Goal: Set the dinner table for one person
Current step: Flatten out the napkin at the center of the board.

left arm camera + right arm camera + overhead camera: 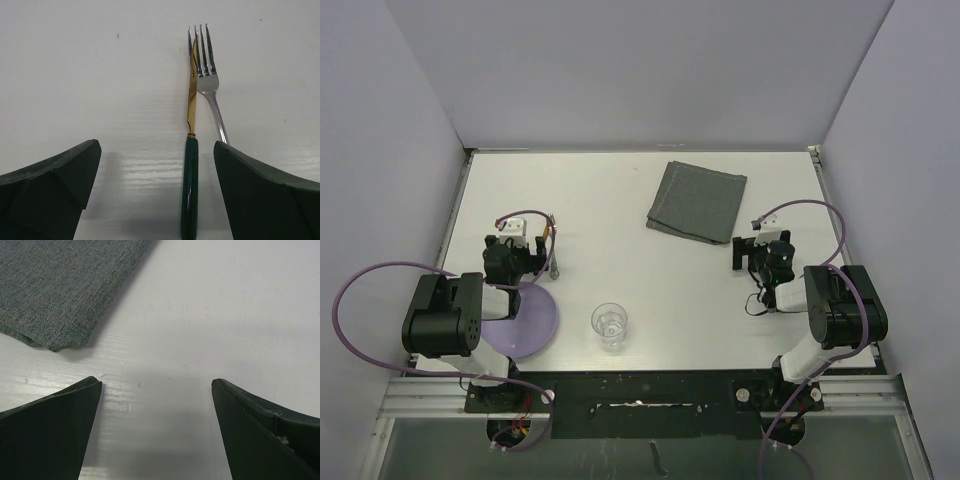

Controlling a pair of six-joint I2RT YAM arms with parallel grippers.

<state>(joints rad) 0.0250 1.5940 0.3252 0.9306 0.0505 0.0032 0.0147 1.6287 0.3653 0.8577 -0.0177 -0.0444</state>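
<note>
The white dinner table [620,210] holds a dark grey folded cloth [697,200] at the back right, also seen in the right wrist view [65,285]. A purple plate [530,318] lies at the front left, partly under my left arm. A clear glass [610,326] stands front centre. A knife [190,180] with a green handle and gold blade lies beside a silver fork [207,75], both left of centre [552,250]. My left gripper [156,145] is open low over the table, the knife handle between its fingers, untouched. My right gripper [156,381] is open, just short of the cloth's corner.
Grey walls close the table on the left, back and right. The arm bases and a black rail [640,395] run along the near edge. Purple cables [360,300] loop out from both arms.
</note>
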